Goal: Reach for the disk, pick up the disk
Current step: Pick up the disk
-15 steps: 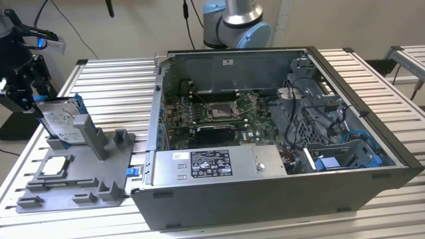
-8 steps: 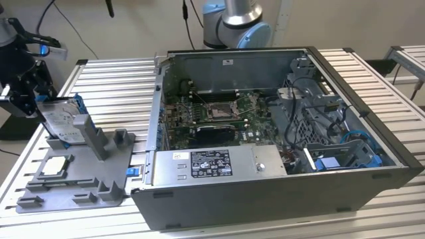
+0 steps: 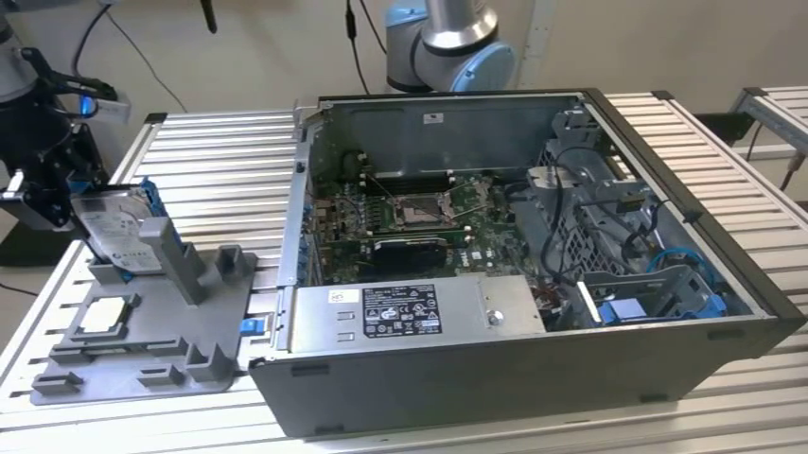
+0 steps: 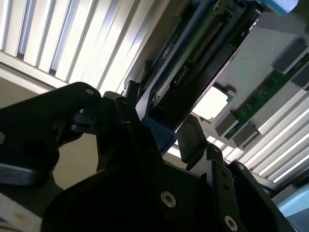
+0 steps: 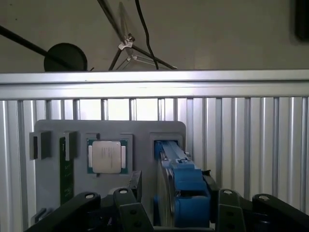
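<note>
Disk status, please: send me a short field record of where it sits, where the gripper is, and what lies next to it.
disk: the disk stands on edge, leaning, with a blue bracket around it
support: its lower end is down in the grey fixture
location: exterior view's left, on the slatted table, outside the computer case
gripper: the gripper is at the disk's upper end; grip cannot be confirmed
neighbour: the square chip lies flat in a fixture recess, apart from the disk
</note>
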